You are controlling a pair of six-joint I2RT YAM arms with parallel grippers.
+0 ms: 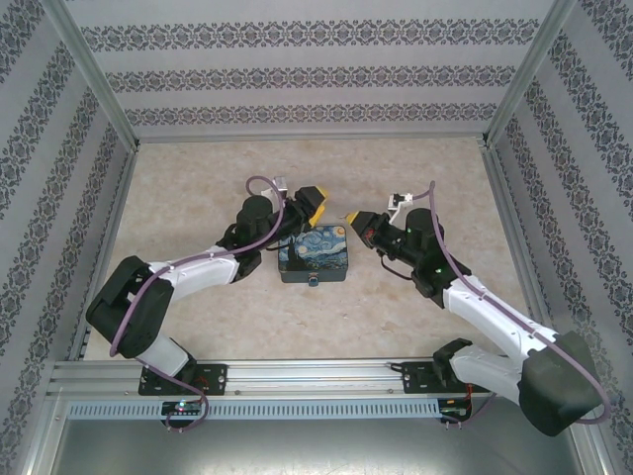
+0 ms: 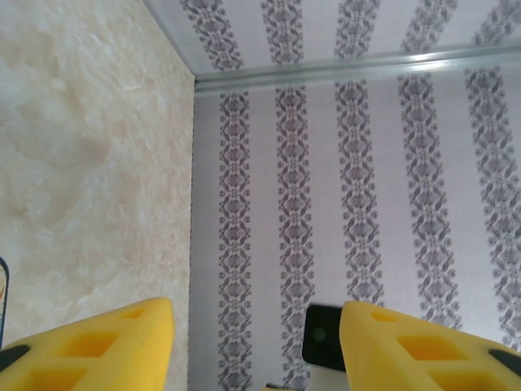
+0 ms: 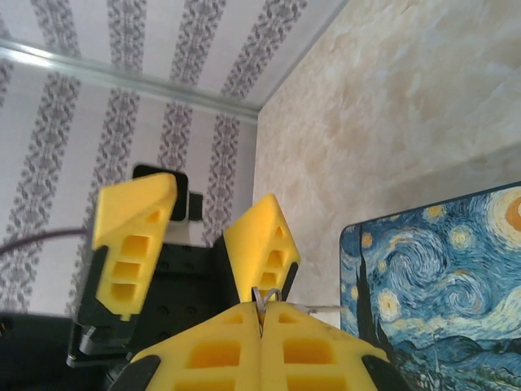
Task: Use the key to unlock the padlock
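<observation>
Right claw (image 3: 262, 314) clenched on the key (image 3: 265, 295), beside the painted box (image 3: 440, 277) edge; left claw (image 2: 256, 314) released, bare table (image 2: 81, 163) beyond.

You had bright, even, diffuse light from above in the top external view: the table (image 1: 326, 327) carried only short, soft shadows beside the painted box (image 1: 313, 252) and under the arms. The picture was sharp, though the frame posts leaned outward towards the corners. In the left wrist view you saw a glare streak along the metal rail (image 2: 391, 65), and the left gripper (image 2: 254, 326) was soft at the bottom edge. In the right wrist view the right gripper (image 3: 262, 309) was slightly blurred close to the lens.
</observation>
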